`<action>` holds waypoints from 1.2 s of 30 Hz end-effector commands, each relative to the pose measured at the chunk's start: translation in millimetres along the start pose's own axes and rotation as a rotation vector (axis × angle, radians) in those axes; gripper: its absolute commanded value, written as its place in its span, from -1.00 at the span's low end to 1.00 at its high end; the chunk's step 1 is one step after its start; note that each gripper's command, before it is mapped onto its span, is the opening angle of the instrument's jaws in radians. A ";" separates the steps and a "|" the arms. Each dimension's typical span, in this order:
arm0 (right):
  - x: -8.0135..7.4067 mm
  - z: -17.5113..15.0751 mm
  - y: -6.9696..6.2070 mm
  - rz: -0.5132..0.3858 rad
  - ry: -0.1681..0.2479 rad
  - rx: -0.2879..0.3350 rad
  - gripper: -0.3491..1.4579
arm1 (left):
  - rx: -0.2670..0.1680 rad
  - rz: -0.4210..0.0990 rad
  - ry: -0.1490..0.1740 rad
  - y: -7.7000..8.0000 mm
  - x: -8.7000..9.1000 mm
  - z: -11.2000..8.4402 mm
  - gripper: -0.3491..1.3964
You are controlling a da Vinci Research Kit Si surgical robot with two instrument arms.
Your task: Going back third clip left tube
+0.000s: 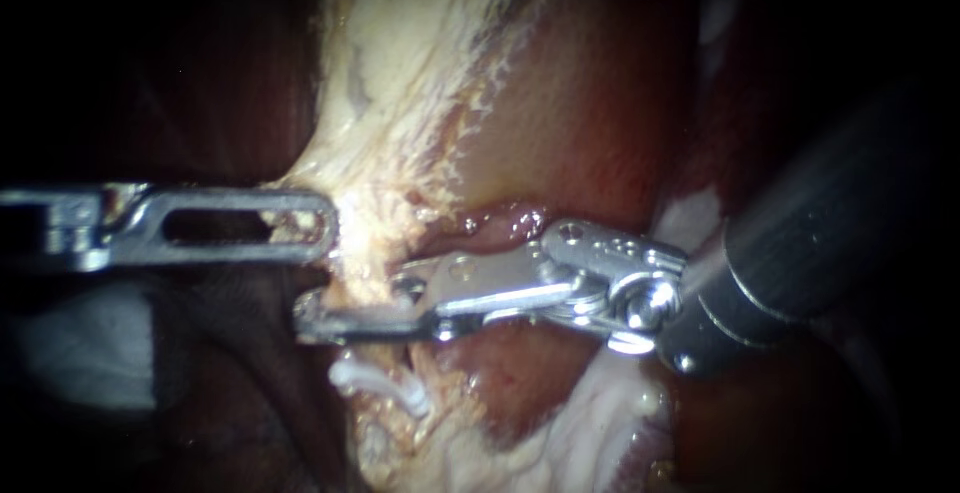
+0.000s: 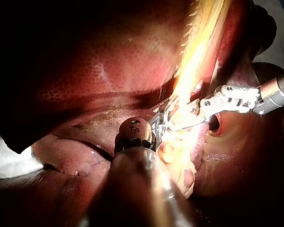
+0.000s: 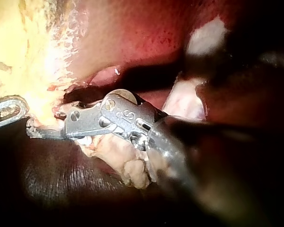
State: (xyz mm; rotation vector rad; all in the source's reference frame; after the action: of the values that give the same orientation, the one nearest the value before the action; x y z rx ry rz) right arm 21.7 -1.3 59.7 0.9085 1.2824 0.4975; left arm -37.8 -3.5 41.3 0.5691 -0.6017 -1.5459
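Dark red liver [image 2: 85,71] is seen behind. Pale tissue [image 1: 400,73] is gripped by the left instrument [image 1: 328,227], entering from 9 o'clock. The tube [image 1: 362,258] is straddled by the right instrument [image 1: 350,306], jaws narrowly apart. White clips [image 1: 385,385] are seen at 6 o'clock of them.

Three close views of one tube [image 1: 372,245]
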 end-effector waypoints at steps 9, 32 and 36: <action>-0.1 0.1 0.0 -0.001 -0.006 -0.001 -1.00 | 0.001 0.000 0.000 0.0 0.0 -0.1 -1.00; -0.6 -3.0 -0.4 -0.260 0.019 -0.042 0.04 | 0.000 0.000 -0.001 -0.2 0.2 -0.3 -1.00; -0.9 -4.8 -1.0 -0.278 0.017 -0.032 0.04 | 0.000 0.000 0.000 -0.2 0.2 -0.3 -1.00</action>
State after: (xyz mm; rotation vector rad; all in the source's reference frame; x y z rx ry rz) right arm 16.0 -1.3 59.2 0.6848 1.3895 0.2994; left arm -37.8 -3.7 41.0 0.5690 -0.6025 -1.5463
